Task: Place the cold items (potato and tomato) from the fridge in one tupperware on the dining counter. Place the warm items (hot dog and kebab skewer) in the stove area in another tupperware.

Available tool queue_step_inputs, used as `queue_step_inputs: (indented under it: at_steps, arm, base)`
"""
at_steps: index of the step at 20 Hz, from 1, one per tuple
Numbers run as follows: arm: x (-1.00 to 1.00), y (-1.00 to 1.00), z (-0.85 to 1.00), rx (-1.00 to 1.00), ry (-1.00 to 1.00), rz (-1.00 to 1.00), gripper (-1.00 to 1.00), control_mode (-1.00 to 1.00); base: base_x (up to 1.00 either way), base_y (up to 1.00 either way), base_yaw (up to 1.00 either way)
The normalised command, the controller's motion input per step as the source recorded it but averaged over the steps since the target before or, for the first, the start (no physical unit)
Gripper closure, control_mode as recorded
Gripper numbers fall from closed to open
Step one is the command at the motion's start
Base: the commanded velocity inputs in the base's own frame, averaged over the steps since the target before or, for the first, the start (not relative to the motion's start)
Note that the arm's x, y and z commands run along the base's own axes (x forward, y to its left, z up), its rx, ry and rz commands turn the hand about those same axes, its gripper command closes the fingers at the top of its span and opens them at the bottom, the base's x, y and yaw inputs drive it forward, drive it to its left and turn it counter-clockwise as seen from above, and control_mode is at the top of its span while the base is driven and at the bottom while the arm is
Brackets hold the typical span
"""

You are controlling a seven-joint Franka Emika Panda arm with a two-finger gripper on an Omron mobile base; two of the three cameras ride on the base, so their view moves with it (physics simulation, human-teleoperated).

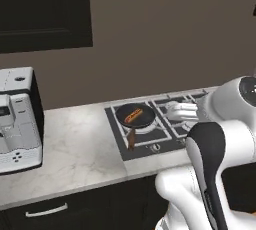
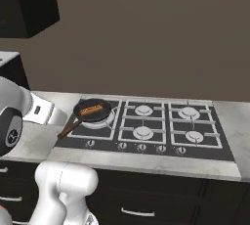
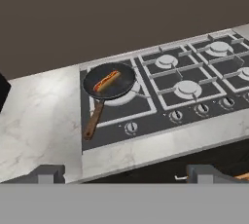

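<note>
A hot dog [image 3: 107,81] in a bun lies in a black frying pan [image 3: 124,89] with a brown handle, on the left burner of the stove [image 3: 194,89]. The same hot dog [image 1: 133,115] [image 2: 93,110] shows in both base views, inside the pan [image 1: 145,121] [image 2: 80,107]. My gripper [image 3: 127,173] is open and holds nothing. It hovers in front of the stove's front edge, well back from the pan. The kebab skewer, potato, tomato, tupperware and fridge are out of view.
A white coffee machine [image 1: 17,124] stands on the marble counter [image 1: 80,149] left of the stove. A row of knobs [image 2: 141,146] runs along the stove front. Dark wall cabinets [image 1: 45,9] hang above, and drawers with handles [image 1: 46,210] sit below.
</note>
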Motion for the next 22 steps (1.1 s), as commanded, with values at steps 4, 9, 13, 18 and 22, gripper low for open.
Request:
queue_step_inputs:
  at_steps: [4, 9, 13, 18, 22]
  arm:
    - [0.16, 0.06, -0.01, 0.00, 0.01, 0.00, -1.00, -1.00]
    - [0.77, 0.03, -0.24, 0.00, 0.29, 0.00, -1.00, -1.00]
    - [0.68, 0.02, -0.40, 0.00, 0.28, 0.00, -1.00, -1.00]
    - [0.71, 0.15, -0.53, 0.00, 0.04, -0.10, -1.00, -1.00]
    - [0.79, 0.25, -0.59, 0.00, 0.01, -0.21, -1.00, -1.00]
  base:
    - [0.46, 0.31, -0.13]
    - [0.00, 0.00, 0.00]
    - [0.00, 0.00, 0.00]
    - [0.00, 0.00, 0.00]
    - [0.00, 0.00, 0.00]
